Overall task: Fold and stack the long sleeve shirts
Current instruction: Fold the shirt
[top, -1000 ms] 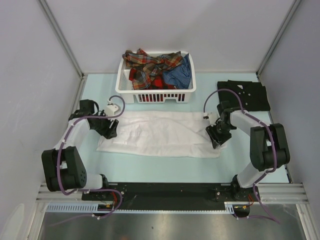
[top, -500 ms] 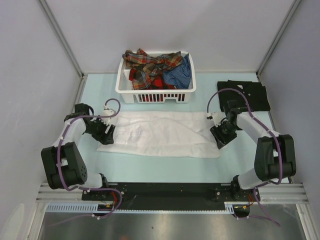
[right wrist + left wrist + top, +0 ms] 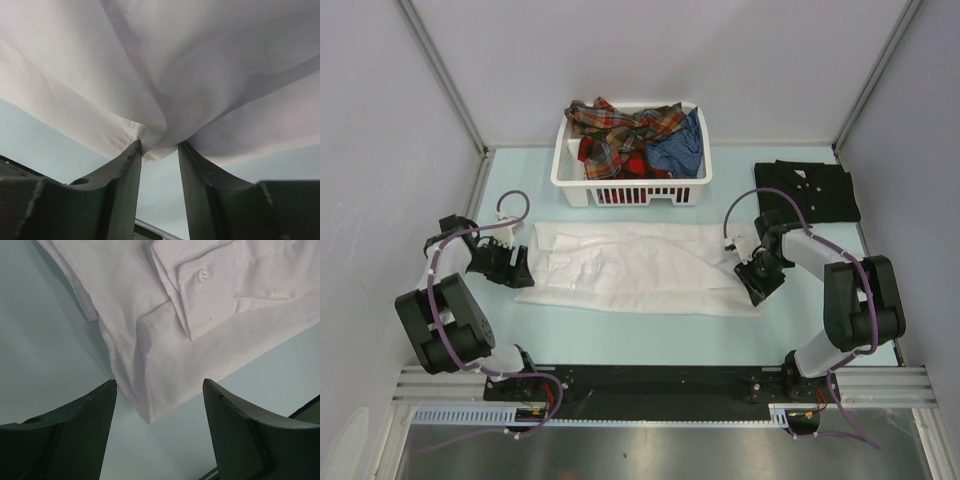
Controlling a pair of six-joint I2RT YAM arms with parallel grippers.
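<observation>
White button-up cloth shirt: our right jaws are part open around its edge; left jaws stand wide and empty. Pulling one-sided, we would risk skewing the fold.

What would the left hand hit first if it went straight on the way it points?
Most likely the white shirt: its near corner lies just ahead of the open left hand, in line with the gap between its fingers. Depth is unclear, so it may graze the table first.
</observation>
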